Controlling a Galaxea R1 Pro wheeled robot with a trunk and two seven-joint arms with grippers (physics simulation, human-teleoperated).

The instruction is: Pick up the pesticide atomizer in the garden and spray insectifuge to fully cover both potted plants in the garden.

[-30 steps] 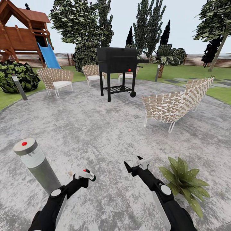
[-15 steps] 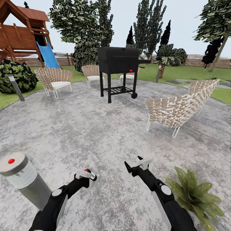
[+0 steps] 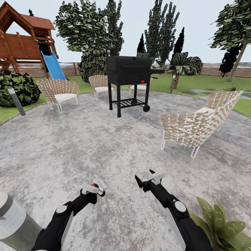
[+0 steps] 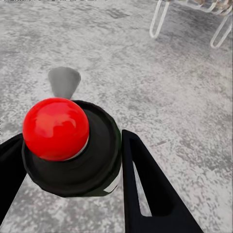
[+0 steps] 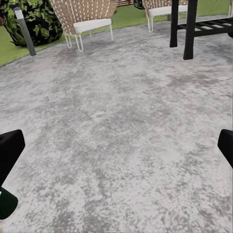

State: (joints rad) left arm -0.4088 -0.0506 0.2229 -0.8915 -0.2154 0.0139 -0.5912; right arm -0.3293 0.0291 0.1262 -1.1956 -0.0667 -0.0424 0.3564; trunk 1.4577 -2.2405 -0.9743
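My left gripper [image 3: 91, 191] is shut on the pesticide atomizer [image 3: 94, 189], a small white sprayer with a dark green end and a red tip. In the left wrist view the red knob and dark green cap of the atomizer [image 4: 68, 145] sit between the two black fingers [image 4: 145, 189]. My right gripper [image 3: 144, 175] is open and holds nothing; its fingers [image 5: 9, 150] stand far apart over bare paving. One potted plant [image 3: 219, 226], a rosette of speckled green leaves, lies low at the right, beside my right arm. The second plant shows small and far off at the right, beyond the woven sofa.
I stand on the round grey patio [image 3: 104, 139]. A grey bollard lamp [image 3: 14, 223] is close on my left. Ahead stand a black grill [image 3: 129, 80] and woven chairs [image 3: 191, 125], [image 3: 57, 89]. A playhouse with a blue slide [image 3: 52, 64], lawn and fence lie beyond.
The whole view has moved forward over the patio: the bollard lamp and the potted plant have slid toward the bottom edge. Both arms keep their pose and the atomizer stays held.
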